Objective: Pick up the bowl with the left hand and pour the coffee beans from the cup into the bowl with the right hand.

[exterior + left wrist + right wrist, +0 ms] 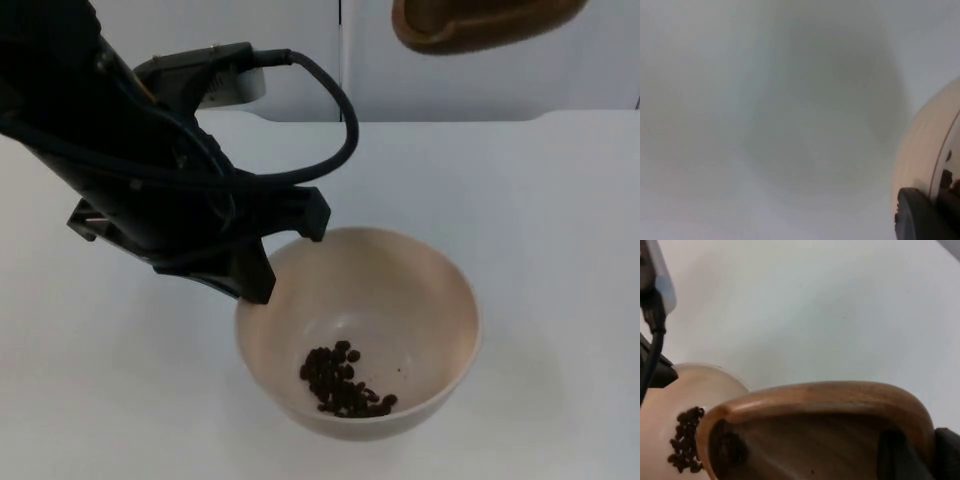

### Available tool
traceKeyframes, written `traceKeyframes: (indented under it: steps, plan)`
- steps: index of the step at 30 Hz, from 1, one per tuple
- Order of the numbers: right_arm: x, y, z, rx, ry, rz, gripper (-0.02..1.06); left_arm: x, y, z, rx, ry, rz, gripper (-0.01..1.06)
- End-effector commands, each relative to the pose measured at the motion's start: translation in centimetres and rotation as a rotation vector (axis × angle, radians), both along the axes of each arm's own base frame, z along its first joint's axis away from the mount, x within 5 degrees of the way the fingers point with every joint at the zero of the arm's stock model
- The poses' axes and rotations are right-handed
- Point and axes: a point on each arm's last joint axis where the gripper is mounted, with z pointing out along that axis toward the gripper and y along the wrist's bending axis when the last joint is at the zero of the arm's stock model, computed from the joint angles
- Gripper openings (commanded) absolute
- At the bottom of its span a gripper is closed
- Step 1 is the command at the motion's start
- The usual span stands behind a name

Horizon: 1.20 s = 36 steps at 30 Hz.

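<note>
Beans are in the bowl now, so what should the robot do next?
Probably lower the bowl to the table. Coffee beans already lie inside it, the wooden cup in the right tool still holds a few beans, and the left tool grips the bowl's rim.

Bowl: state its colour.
Pale cream-beige bowl, clearest in the top view.

Left arm: matte black throughout, with a bulky, angular housing made of flat faces and hard edges. Left gripper: you have two flat black jaws, square-cut at the tips, one a broader wedge than the other. From the left wrist, its fingertip reads as a rounded black block. Right gripper: from the right wrist you see a blunt, dark pad with a dull finish.
</note>
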Motion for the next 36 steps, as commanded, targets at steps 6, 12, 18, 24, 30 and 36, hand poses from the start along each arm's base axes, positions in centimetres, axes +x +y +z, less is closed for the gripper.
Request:
traceKeyframes:
  steps: [6, 12, 18, 24, 30, 36]
  plan:
    - [0.7, -1.3, 0.5, 0.067, 0.027, -0.03, 0.0, 0.3, -0.1, 0.3, -0.016, -0.027, 0.016, 0.0]
    - [1.0, -1.3, 0.7, 0.097, 0.003, -0.034, 0.0, 1.1, 0.9, 0.3, -0.01, -0.047, 0.054, 0.0]
    - [1.2, -1.1, 0.7, 0.124, -0.012, -0.046, 0.0, 3.1, 4.7, 0.4, -0.02, -0.044, 0.207, 0.0]
    - [1.8, -1.1, -1.8, 0.153, 0.007, -0.078, 0.0, 4.9, 7.6, 1.1, -0.036, -0.068, 0.322, 0.0]
    - [2.5, -2.1, -5.6, 0.194, 0.092, -0.144, 0.0, 6.7, 7.2, 3.0, -0.058, -0.112, 0.308, 0.0]
    - [2.6, -3.0, -8.6, 0.216, 0.139, -0.2, 0.0, 8.9, 6.5, 1.9, -0.044, -0.064, 0.29, 0.0]
